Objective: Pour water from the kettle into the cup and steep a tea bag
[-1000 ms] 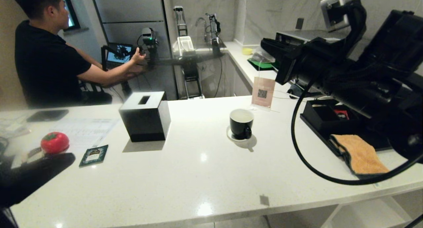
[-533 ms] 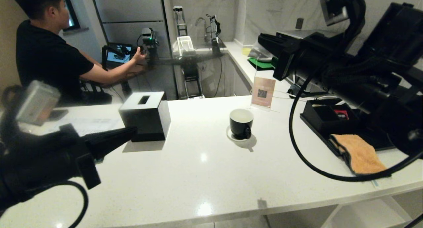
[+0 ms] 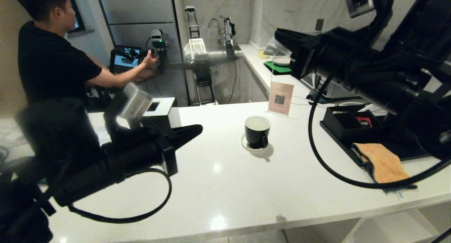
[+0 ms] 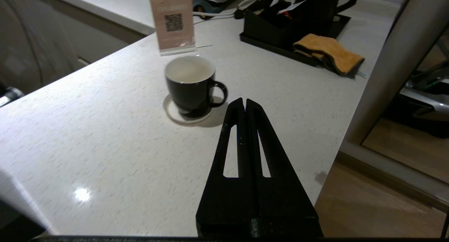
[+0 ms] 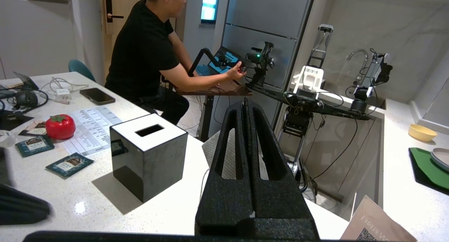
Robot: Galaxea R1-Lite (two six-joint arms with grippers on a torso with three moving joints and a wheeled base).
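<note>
The left gripper point(image 4: 244, 101) is closed, holding nothing. The cup point(image 4: 191, 84) sits just beyond its fingertips. The right gripper point(image 5: 244, 101) is likewise closed but holds a tea bag.

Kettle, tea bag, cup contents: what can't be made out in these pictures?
- Kettle: left wrist view shows only its lower body and handle; the top edge cuts off spout and lid. In the head view the right arm hides it.
- Tea packets: print too small to read; the left arm covers them in the head view.
- Cup: interior looks white; whether it holds water is unclear in either view.
</note>
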